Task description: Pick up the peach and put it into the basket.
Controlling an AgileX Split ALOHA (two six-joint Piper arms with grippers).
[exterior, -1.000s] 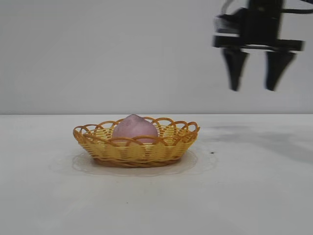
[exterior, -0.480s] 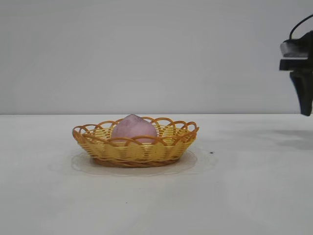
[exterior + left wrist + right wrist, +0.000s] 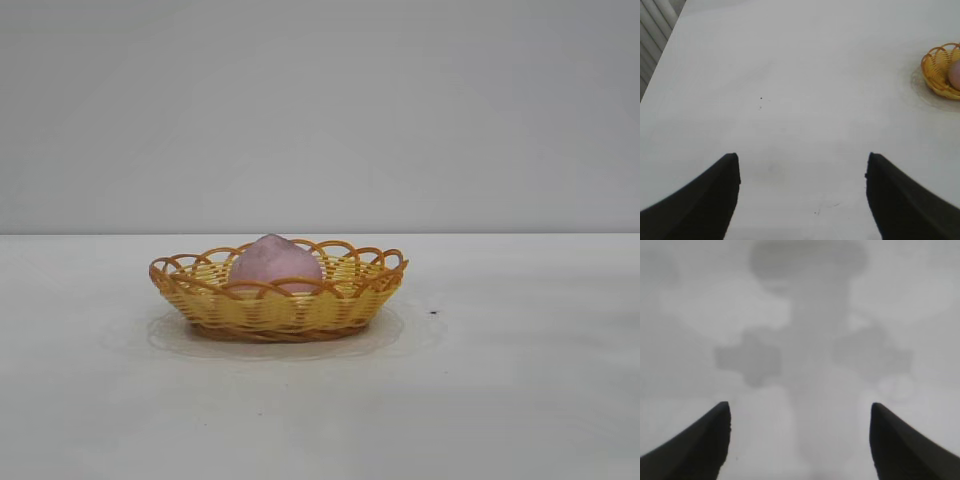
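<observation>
Peach [image 3: 275, 262] sits inside the basket [image 3: 280, 310], slightly toward nine o'clock of its middle, pointed top rising above the looped rim. Basket rests on the white table [image 3: 500, 400], a little toward nine o'clock of the exterior view's centre, with a faint ring-shaped mark on the table surface around its base and a tiny dark speck [image 3: 432, 312] at three o'clock of it.

No arm visible from the exterior view; only the wrist cameras show the grippers.

Left wrist view: left gripper [image 3: 802, 185] spread wide, holding nothing, over bare table, with the basket [image 3: 935, 75] well apart at the frame's edge and a sliver of the peach [image 3: 955, 75] showing inside it. A few small dark specks [image 3: 760, 98] dot the table surface ahead of the fingers, and ribbed pale slats [image 3: 655, 25] run along the table's far corner.

Right wrist view: right gripper [image 3: 800, 435] likewise spread wide and empty, above plain table carrying only a soft grey shadow [image 3: 810, 355]; neither basket nor peach seen there.
</observation>
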